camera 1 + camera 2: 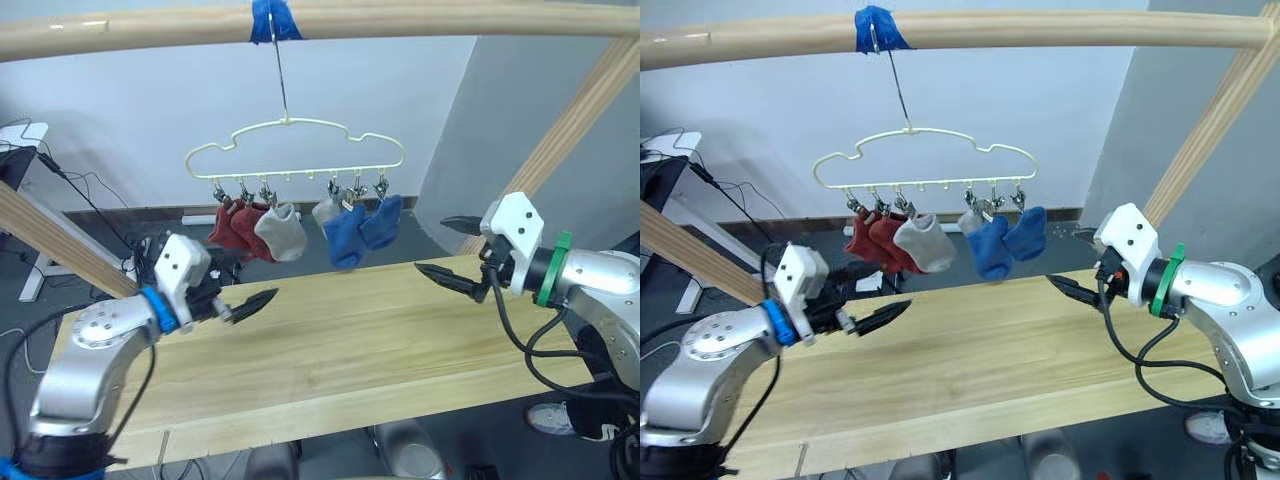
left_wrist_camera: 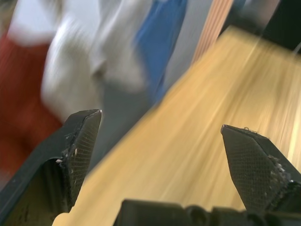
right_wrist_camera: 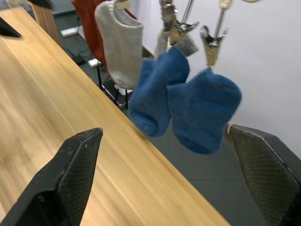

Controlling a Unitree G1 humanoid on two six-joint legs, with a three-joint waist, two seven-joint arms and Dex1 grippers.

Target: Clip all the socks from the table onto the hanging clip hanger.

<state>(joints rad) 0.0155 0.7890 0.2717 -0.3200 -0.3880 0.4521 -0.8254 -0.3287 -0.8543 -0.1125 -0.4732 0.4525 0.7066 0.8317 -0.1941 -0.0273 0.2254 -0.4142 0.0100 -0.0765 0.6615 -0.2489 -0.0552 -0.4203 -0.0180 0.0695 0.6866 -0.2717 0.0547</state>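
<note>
Right wrist view shows blue socks (image 3: 186, 96) clipped.

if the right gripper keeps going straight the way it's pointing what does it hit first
Probably the blue socks on the clip hanger: the right gripper, jaws open, has them centred ahead in its wrist view, above the table edge. Depth is unclear.

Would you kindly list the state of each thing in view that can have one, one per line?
clip hanger: hanging by its hook from the wooden rail, all six clips holding socks.
dark red socks: two, clipped at the robot's left end.
grey socks: two, clipped near the middle.
blue socks: two, clipped at the right end.
table: no socks on it.
left gripper: open, holding nothing.
right gripper: open, holding nothing.
</note>
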